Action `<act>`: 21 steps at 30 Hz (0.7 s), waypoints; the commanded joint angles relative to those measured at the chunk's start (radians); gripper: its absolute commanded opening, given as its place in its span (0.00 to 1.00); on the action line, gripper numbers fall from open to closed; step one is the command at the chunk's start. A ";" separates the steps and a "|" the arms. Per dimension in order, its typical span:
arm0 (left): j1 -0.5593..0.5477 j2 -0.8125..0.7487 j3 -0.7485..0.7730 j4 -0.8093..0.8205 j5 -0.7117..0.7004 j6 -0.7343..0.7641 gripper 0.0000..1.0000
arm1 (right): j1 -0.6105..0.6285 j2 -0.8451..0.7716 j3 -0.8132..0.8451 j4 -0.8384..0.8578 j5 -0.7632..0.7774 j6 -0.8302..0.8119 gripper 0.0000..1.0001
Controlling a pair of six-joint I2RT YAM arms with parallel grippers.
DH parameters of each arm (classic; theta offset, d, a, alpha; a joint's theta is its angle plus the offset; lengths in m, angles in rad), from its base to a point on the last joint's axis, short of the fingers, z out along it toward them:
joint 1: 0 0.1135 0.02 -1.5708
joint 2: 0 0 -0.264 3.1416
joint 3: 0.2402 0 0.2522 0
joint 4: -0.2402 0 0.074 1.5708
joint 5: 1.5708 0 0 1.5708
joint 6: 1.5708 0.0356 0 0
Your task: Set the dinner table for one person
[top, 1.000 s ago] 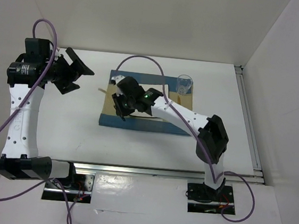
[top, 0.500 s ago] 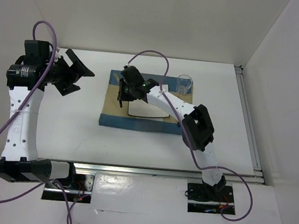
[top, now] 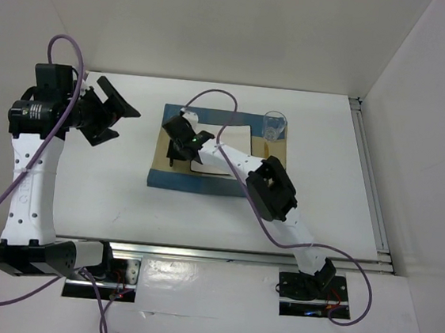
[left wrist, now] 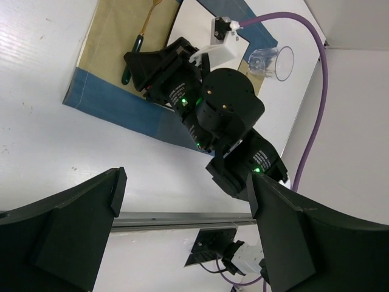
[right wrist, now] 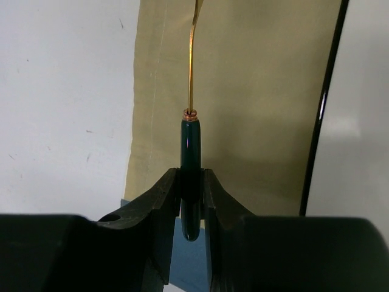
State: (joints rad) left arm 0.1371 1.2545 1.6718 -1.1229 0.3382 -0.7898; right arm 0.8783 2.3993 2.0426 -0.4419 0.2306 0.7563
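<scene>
The right hand (right wrist: pixel 191 182) grips the green-handled utensil (right wrist: pixel 190 140) low over the placemat (right wrist: pixel 255 91) beside the plate (right wrist: pixel 364 121), probably to lay it there; the left hand (left wrist: pixel 185 188) is wide open and empty.

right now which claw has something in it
The right claw, clamped on the green-handled gold utensil over the placemat; the left claw is open and empty.

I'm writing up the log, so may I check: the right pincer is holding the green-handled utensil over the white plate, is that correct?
Not quite. The right pincer does hold the green-handled utensil, but over the tan strip of the placemat, beside the white plate rather than over it. The right wrist view shows this.
</scene>
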 commanded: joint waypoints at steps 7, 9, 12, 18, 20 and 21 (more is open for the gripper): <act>-0.004 -0.052 -0.026 -0.005 -0.018 0.009 1.00 | 0.008 0.015 0.010 0.074 0.059 0.049 0.00; -0.004 -0.052 -0.026 -0.005 -0.018 0.009 1.00 | 0.008 0.015 0.010 0.074 0.059 0.049 0.00; -0.004 -0.052 -0.037 -0.005 -0.018 0.009 1.00 | 0.008 0.015 0.010 0.074 0.059 0.049 0.05; -0.004 -0.052 -0.037 -0.005 -0.027 0.018 1.00 | 0.008 0.037 0.035 0.034 0.061 0.090 0.10; -0.004 -0.052 -0.037 -0.005 -0.036 0.018 1.00 | 0.008 0.037 0.021 0.043 0.061 0.101 0.15; -0.013 -0.052 -0.037 -0.014 -0.036 0.018 1.00 | 0.008 0.037 0.021 0.043 0.061 0.110 0.16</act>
State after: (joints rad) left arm 0.1341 1.2251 1.6341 -1.1378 0.3111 -0.7879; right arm 0.8879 2.4378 2.0422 -0.4210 0.2554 0.8280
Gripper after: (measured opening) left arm 1.000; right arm 0.277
